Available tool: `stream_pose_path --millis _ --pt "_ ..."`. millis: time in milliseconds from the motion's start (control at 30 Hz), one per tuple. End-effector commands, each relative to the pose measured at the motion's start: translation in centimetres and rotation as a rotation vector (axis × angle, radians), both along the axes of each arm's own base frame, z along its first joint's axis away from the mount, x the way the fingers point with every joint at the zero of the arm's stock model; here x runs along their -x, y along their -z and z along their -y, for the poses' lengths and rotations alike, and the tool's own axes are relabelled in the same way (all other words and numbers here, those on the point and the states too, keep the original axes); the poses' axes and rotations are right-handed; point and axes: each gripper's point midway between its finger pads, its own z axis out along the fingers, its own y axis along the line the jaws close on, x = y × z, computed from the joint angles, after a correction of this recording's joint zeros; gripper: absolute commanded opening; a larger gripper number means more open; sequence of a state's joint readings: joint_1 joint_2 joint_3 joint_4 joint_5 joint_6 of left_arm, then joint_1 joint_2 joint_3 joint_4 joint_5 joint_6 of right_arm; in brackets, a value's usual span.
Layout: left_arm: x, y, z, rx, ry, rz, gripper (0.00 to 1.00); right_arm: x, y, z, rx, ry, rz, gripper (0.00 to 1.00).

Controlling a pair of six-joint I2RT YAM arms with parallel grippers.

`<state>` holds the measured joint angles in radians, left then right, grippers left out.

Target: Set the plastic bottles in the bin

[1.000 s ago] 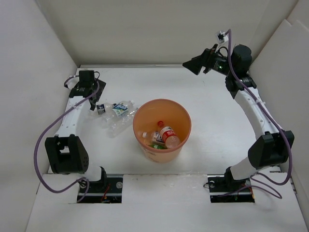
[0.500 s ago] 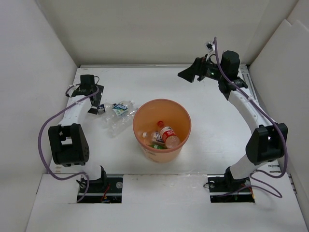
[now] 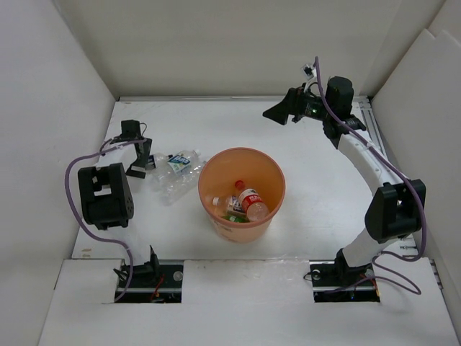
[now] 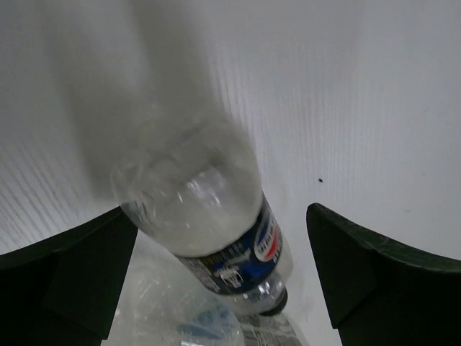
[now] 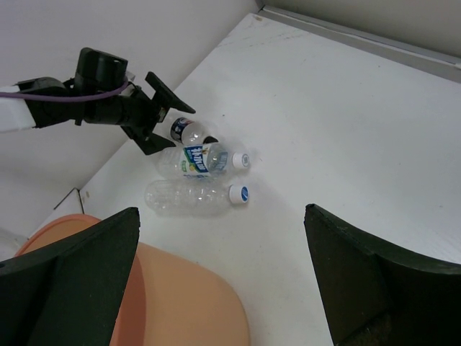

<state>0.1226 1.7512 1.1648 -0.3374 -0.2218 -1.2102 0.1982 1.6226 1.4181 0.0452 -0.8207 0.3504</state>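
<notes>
Three plastic bottles lie on the table (image 3: 317, 187) just to the left of the orange bin (image 3: 242, 150). A red-capped bottle (image 3: 252, 204) and a green bottle (image 3: 232, 215) are already seen inside it. Of the three outside, the dark-blue-labelled bottle (image 4: 216, 216) lies farthest from the bin. The blue-white-labelled bottle (image 3: 180, 163) lies between it and the bin's rim, and a clear bottle (image 3: 171, 189) lies beside the bin's near-left side.

The left gripper (image 3: 140, 157) is placed on the side of these bottles away from the bin, directly over the dark-blue-labelled one. Its fingers (image 4: 79, 274) are spread wide to either side of the bottle's body, and nothing is clamped.

In the left wrist view the bottle's long axis is seen to slant through the gap, its base toward the upper left and its dark cap toward the lower right. It is judged that the fingers would need to close across the body, not along it.

The right gripper (image 3: 274, 114) is held beyond the far-right side of the bin, fingers spread and empty, well apart from every bottle. The left arm is therefore the nearer one.
</notes>
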Motion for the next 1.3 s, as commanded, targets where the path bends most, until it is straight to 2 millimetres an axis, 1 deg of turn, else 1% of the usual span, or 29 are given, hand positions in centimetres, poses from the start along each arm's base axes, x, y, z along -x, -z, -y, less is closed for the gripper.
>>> stream_pose_path --millis 0,100,133,167,233,267,300,400,433,467,500,533,567,600,633,667,733,767,833,867,900,933,1000,1067,1100,1133,1167,1233,1267 --pt "0.1 1.9 -1.2 -0.004 -0.042 -0.024 0.96 0.3 -1.5 -0.6 -0.006 -0.035 0.084 1.00" --pt "-0.2 3.5 -1.1 0.017 -0.031 -0.035 0.85 0.3 -1.5 -0.6 -0.006 -0.035 0.084 1.00" --pt "0.2 4.2 -0.9 0.025 -0.019 -0.054 0.80 0.3 -1.5 -0.6 -0.006 -0.035 0.084 1.00" --pt "0.1 4.5 -0.9 0.025 -0.018 -0.054 0.70 0.3 -1.5 -0.6 -0.006 -0.035 0.084 1.00" --pt "0.1 5.3 -0.9 0.027 -0.019 -0.066 0.61 0.5 -2.0 -0.6 -0.009 -0.035 0.096 1.00" --pt "-0.3 5.1 -1.0 0.025 -0.019 -0.057 0.56 0.8 -2.0 -1.0 -0.009 -0.044 0.096 1.00" --pt "-0.2 5.4 -1.0 0.027 -0.019 -0.066 0.38 1.0 -2.5 -0.9 -0.011 -0.044 0.107 1.00" --pt "-1.6 4.0 -1.7 0.020 -0.029 -0.022 0.22 1.2 -3.1 -0.7 -0.013 -0.032 0.122 1.00" --pt "-2.0 3.5 -1.9 0.009 -0.035 -0.016 0.15 1.7 -4.6 -0.6 -0.014 -0.032 0.166 1.00" --pt "-2.3 2.9 -2.2 -0.009 -0.027 -0.012 0.12 1.5 -4.6 -0.5 -0.013 -0.022 0.166 1.00" --pt "-3.4 1.8 -2.4 -0.014 -0.027 0.021 0.10 1.8 -5.6 -0.4 -0.013 -0.022 0.196 1.00" --pt "-4.1 0.4 -2.6 -0.037 0.003 0.053 0.06 1.6 -6.3 -0.3 -0.009 -0.010 0.210 1.00" --pt "-5.4 -1.7 -2.5 -0.049 0.025 0.123 0.00 1.7 -6.7 -0.3 -0.009 -0.010 0.213 1.00" --pt "-6.8 -4.0 -2.6 -0.067 0.050 0.187 0.00 1.4 -6.9 -0.3 0.002 -0.011 0.220 1.00" --pt "-7.7 -5.8 -2.8 -0.095 0.073 0.234 0.00 1.3 -7.8 -0.6 0.016 -0.012 0.236 1.00" --pt "-8.6 -7.8 -2.3 -0.119 0.105 0.279 0.00 0.6 -7.4 -0.7 0.025 -0.014 0.228 1.00" --pt "-10.2 -13.4 -1.8 -0.215 0.165 0.382 0.00 0.5 -8.5 -1.6 0.031 -0.026 0.245 1.00" --pt "-10.8 -17.0 -1.6 -0.275 0.201 0.450 0.00 0.0 -8.3 -2.2 0.031 -0.036 0.241 1.00" --pt "-11.2 -20.2 -0.5 -0.297 0.282 0.544 0.00 -0.2 -8.8 -2.9 0.032 -0.059 0.259 1.00" --pt "-11.4 -22.2 0.2 -0.306 0.329 0.606 0.00 -0.1 -10.1 -3.4 0.024 -0.067 0.289 1.00" --pt "-11.4 -24.0 1.1 -0.310 0.380 0.665 0.00 -0.3 -10.1 -4.0 0.027 -0.078 0.299 1.00" --pt "-11.2 -27.4 3.2 -0.306 0.474 0.777 0.00 -0.2 -10.6 -4.5 0.022 -0.088 0.311 1.00" --pt "-10.5 -31.0 5.4 -0.330 0.588 0.885 0.00 0.3 -11.8 -6.4 0.009 -0.126 0.337 1.00" --pt "-8.8 -34.8 8.3 -0.317 0.712 1.000 0.00 1.2 -12.5 -8.3 0.003 -0.168 0.352 1.00" --pt "-8.0 -35.7 9.7 -0.305 0.750 1.026 0.00 1.5 -13.4 -8.8 -0.002 -0.170 0.365 1.00" --pt "-6.5 -37.8 10.7 -0.308 0.777 1.071 0.00 1.6 -13.3 -9.6 -0.002 -0.175 0.359 1.00" --pt "-5.5 -38.8 12.5 -0.289 0.821 1.092 0.00 1.7 -13.8 -10.1 0.000 -0.163 0.379 1.00" --pt "-3.7 -40.7 14.3 -0.299 0.862 1.134 0.00 2.9 -14.3 -11.6 0.012 -0.166 0.386 1.00" --pt "-1.9 -42.5 15.3 -0.314 0.893 1.180 0.00 3.2 -14.4 -12.1 0.022 -0.158 0.385 1.00"
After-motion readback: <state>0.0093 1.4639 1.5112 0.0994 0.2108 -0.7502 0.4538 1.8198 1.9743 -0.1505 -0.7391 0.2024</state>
